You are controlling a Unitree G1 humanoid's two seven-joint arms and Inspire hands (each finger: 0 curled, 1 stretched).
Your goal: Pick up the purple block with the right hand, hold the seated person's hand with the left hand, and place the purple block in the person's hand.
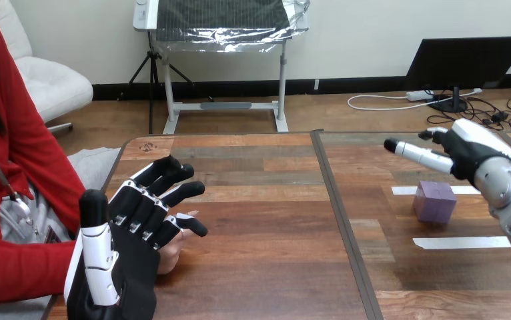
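Note:
The purple block (434, 201) stands on the right half of the wooden table (266, 220), between two white tape strips. My right hand (463, 150) hovers above and just behind the block, open, with its fingers stretched out to the left and nothing in them. At the table's left edge my left hand (129, 227) hovers over the person's hand (171, 257), not touching it. Its fingers are half bent, not curled round the hand, and its thumb points up. Of the person's hand, fingertips and part of the palm show past my fingers.
One white tape strip (463, 243) lies in front of the block and another (405, 191) behind it. A dark seam (341, 220) splits the tabletop into two halves. The person's red sleeve (13, 267) rests at the table's left edge.

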